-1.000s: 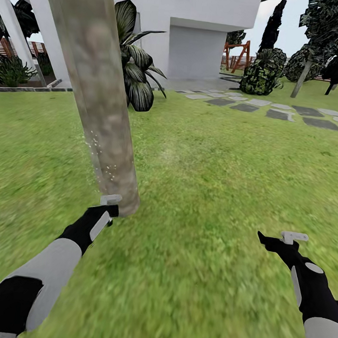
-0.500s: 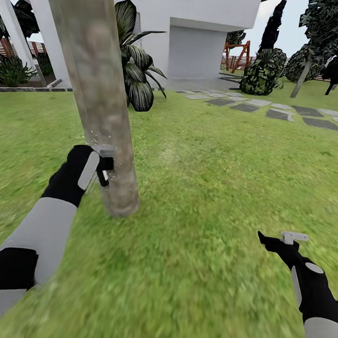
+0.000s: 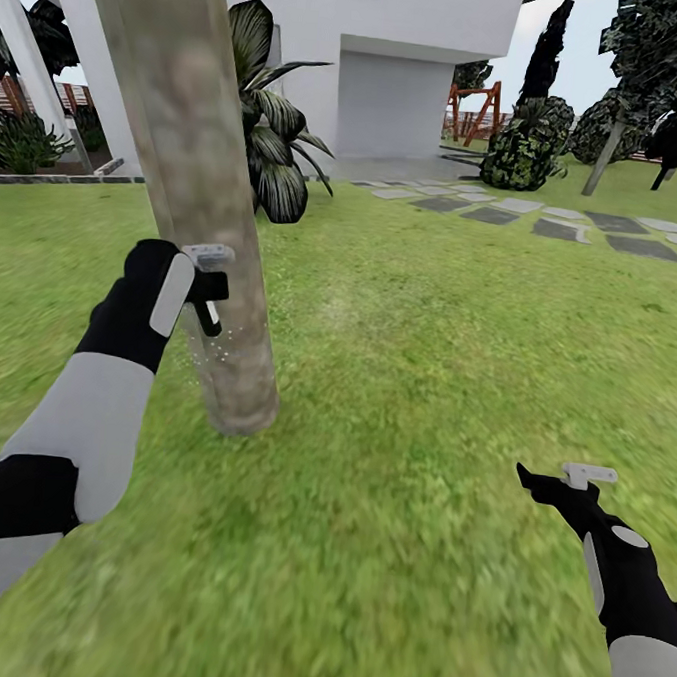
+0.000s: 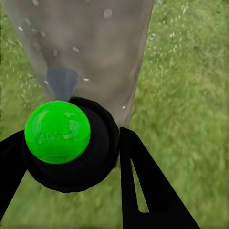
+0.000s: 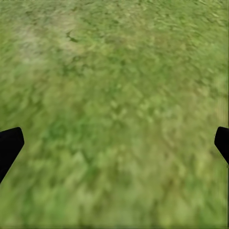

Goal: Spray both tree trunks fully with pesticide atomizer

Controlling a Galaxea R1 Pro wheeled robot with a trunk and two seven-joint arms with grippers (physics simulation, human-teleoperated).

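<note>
1. Your left gripper point(image 3: 209, 289) is clamped on the pesticide atomizer point(image 4: 67, 140); nozzle points straight ahead at the tree trunk point(image 3: 193, 184), just beyond the tips.
2. Trunk's long axis runs near-upright w/ a slight lean, so I'd sweep along it, up & down, nozzle square to the bark. White pesticide point(image 3: 218, 336) specks sit on bark just below the gripper.
3. Right gripper point(image 3: 555, 482) hangs spread wide, holding nothing, over lawn point(image 3: 429, 334), well apart from the trunk. Left arm's nearer, so use it.
</note>
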